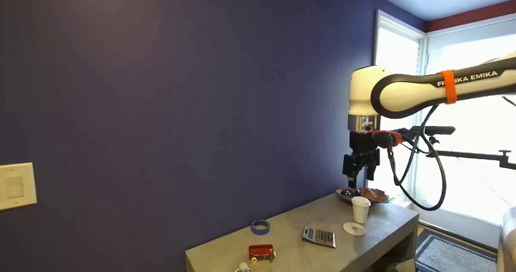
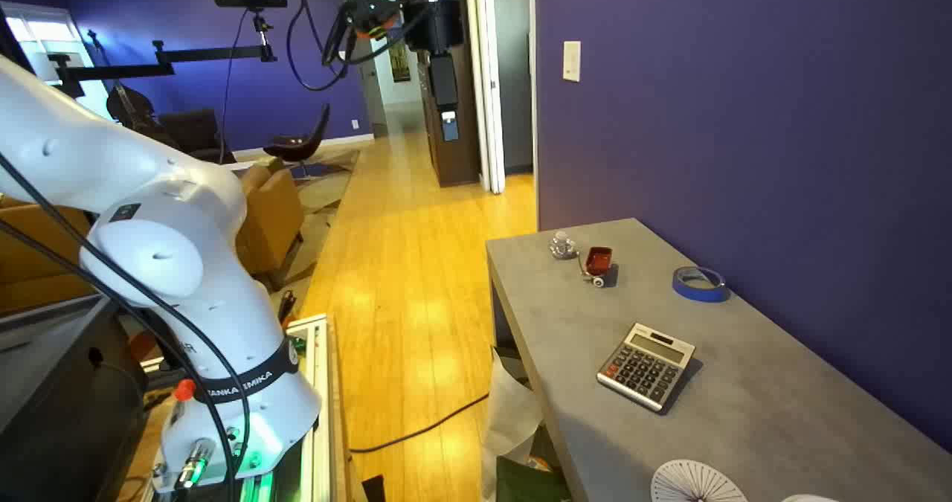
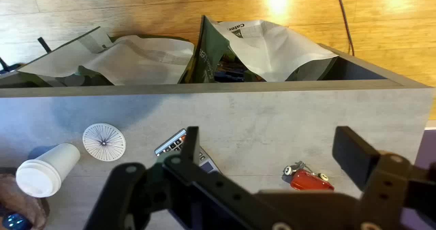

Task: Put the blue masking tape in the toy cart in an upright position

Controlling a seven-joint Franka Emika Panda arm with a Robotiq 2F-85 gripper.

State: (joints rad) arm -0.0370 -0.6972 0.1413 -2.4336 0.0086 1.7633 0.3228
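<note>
Pickup hemmed in on one side, small landing spot ahead

On the surface [image 2: 565,316], the blue masking tape [image 2: 699,293] lies flat close by the long edge that meets the wall [image 2: 744,115]; whether it touches the wall I can't tell. The toy cart [image 2: 599,261] stands on its wheels near the short edge farthest from the cup [image 3: 47,172]. The tool [image 3: 269,148] hangs high, spread wide, with nothing in its grip.

The wall looks like the first hazard: straddling the tape from that edge towards the free long edge could jam one half of the tool there. Lifted flat, the tape would need turning on its rim (a loose pinch might let it swivel). In a cart that small, an off-centre release could send it toppling out. A nudge while lowering could also set the wheels going, with the short edge not far off.

For room, the stretch between the calculator [image 2: 647,368] and the cart, towards the free long edge, seems the kindest way in. The corner where that edge meets the short one holds a see-through object [image 2: 562,246], so coming over from there looks cramped.
</note>
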